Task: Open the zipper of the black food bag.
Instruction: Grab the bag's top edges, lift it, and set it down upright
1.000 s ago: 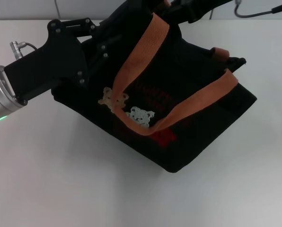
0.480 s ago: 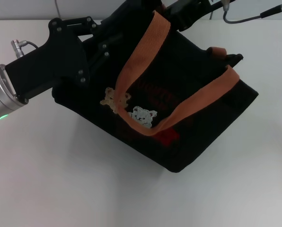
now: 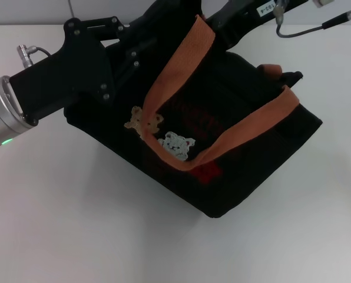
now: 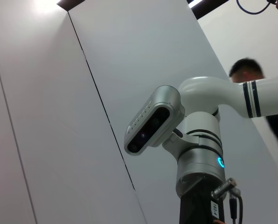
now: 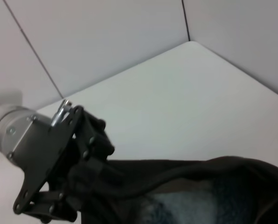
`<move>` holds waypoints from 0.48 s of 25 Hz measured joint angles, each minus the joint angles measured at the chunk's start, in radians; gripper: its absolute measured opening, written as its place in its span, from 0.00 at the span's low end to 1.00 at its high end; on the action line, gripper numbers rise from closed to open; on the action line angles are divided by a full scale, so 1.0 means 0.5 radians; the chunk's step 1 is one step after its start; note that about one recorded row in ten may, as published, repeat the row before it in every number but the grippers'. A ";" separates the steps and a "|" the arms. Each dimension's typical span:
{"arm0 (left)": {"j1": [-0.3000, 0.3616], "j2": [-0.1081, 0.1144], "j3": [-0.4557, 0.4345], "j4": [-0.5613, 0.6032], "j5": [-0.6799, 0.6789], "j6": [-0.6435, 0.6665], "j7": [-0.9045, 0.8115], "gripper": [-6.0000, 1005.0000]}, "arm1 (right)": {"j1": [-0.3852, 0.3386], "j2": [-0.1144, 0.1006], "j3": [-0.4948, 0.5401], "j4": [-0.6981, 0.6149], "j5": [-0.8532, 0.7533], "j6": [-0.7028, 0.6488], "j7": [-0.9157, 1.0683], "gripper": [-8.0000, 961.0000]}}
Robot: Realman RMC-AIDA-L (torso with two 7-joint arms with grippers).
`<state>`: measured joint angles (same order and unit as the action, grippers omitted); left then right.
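Observation:
The black food bag [image 3: 234, 147] lies tilted on the white table, its bear pictures [image 3: 164, 135] and orange-brown handles [image 3: 181, 71] facing up. My left gripper [image 3: 128, 56] is shut on the bag's top edge at its left end. The right wrist view shows that same left gripper [image 5: 90, 156] pinching the fabric, and the bag's mouth [image 5: 185, 200] gaping with grey lining inside. My right gripper [image 3: 225, 23] reaches down at the bag's far top edge, mostly hidden behind the bag and a handle. I cannot pick out the zipper or its pull tab.
White table [image 3: 75, 224] spreads on all sides of the bag. A grey cable [image 3: 305, 26] trails from the right arm at the back. The left wrist view holds only wall panels, the robot's body [image 4: 199, 158] and a person's head [image 4: 247, 70].
More of the right arm and its cable now shows at the top. The left gripper and the bag's near end have crept slightly to the right.

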<state>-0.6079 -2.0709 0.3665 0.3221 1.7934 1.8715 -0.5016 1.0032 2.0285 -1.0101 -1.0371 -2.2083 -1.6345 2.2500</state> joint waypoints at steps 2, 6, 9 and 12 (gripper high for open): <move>-0.003 0.000 0.000 0.000 0.000 0.000 0.000 0.19 | 0.003 0.003 -0.011 -0.001 -0.001 -0.001 -0.014 0.38; -0.005 0.000 0.000 0.000 0.000 0.000 0.000 0.19 | -0.015 0.003 0.001 -0.053 -0.001 -0.004 -0.015 0.24; -0.005 0.000 0.000 0.000 0.000 0.000 0.000 0.19 | -0.046 0.006 0.006 -0.125 -0.001 -0.004 -0.011 0.17; -0.004 0.000 0.000 0.000 0.000 0.000 0.000 0.19 | -0.080 0.005 0.007 -0.167 -0.001 -0.010 -0.006 0.10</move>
<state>-0.6101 -2.0709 0.3665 0.3221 1.7934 1.8714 -0.5016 0.9631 2.0309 -1.0068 -1.1205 -2.2087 -1.6396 2.2473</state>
